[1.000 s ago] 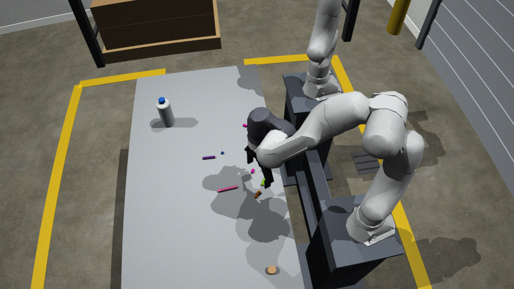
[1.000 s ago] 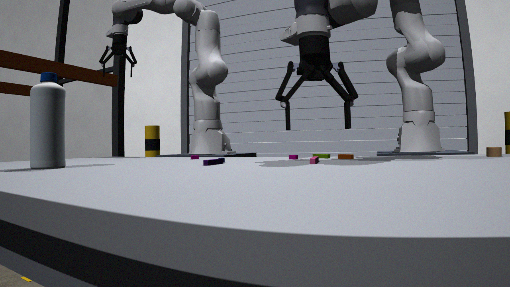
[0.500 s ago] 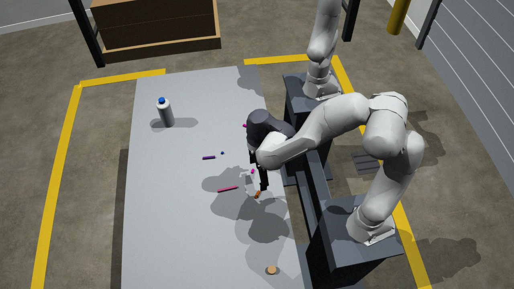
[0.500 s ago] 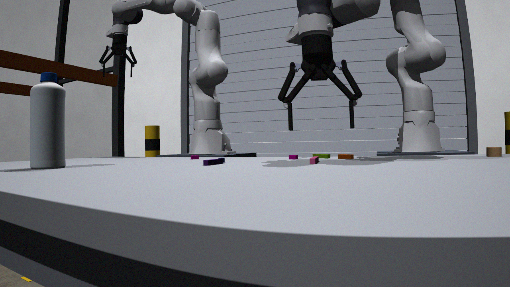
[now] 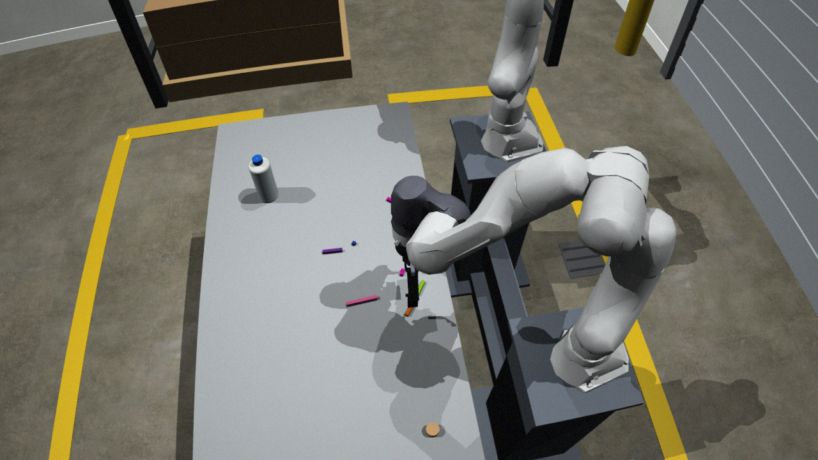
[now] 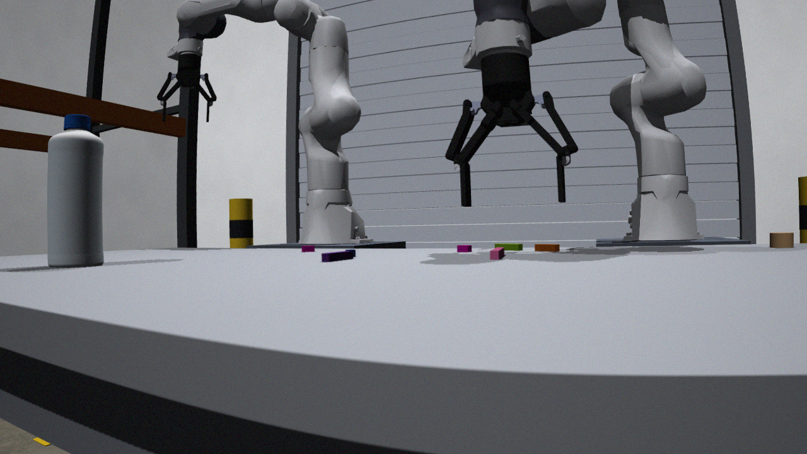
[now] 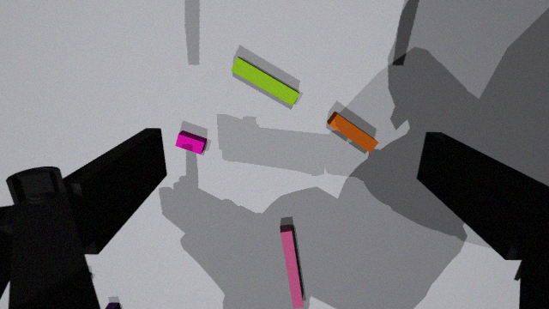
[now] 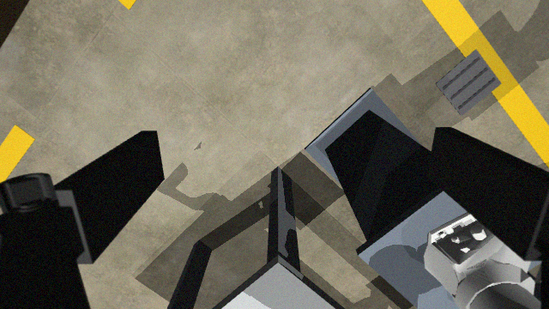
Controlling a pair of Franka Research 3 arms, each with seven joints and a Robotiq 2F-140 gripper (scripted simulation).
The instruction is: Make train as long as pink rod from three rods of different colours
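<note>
Now, on the wide counter (image 5: 274,354) (image 6: 394,316) (image 7: 64,64) (image 8: 266,293), the left gripper (image 5: 409,285) (image 6: 513,203) (image 7: 292,154) is nearer and spread wide; the right gripper (image 6: 186,120) (image 8: 295,154) is open too, but away from the counter. Below, the small magenta rod (image 5: 402,272) (image 6: 464,248) (image 7: 191,142) points mostly finger to finger, so the left one should turn.

top and exterior views share the whole bottle (image 5: 264,181) (image 6: 75,197).
</note>
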